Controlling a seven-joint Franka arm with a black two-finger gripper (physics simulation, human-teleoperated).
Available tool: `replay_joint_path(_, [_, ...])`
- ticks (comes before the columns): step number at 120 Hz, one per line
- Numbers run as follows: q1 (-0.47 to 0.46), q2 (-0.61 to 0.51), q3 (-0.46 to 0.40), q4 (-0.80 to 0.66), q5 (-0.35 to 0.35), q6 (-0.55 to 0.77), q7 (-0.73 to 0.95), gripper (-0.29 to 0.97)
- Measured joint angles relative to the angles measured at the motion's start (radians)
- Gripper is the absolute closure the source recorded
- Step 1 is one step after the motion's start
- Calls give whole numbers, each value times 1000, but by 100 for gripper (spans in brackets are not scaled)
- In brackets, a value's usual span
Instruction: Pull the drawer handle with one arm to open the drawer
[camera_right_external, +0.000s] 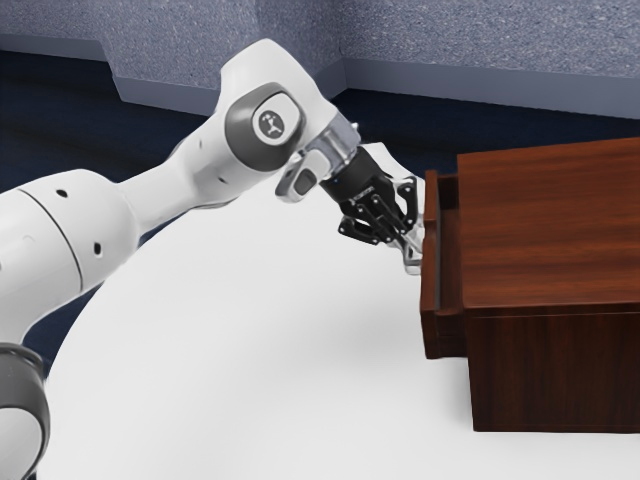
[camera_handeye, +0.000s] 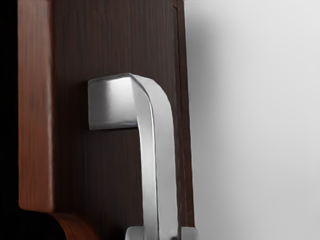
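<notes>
One drawer (camera_right_external: 432, 270) sticks partly out of a dark wood-grain cabinet (camera_right_external: 550, 290) on the white bench (camera_right_external: 250, 380). Tool (camera_right_external: 408, 240) sits right at the handle (camera_right_external: 413, 263), hiding most of it; can't tell if it's gripping or open. Wrist view: handle (camera_handeye: 155, 150) is a brushed-metal angular bar w/ its lower end cut off.
</notes>
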Motion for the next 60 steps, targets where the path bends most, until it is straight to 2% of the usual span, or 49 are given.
replay_joint_path(24, [82, -68, -50, -87, 33, -2, 11, 78])
replay_joint_path(60, [260, -127, -195, -179, 92, -3, 30, 79])
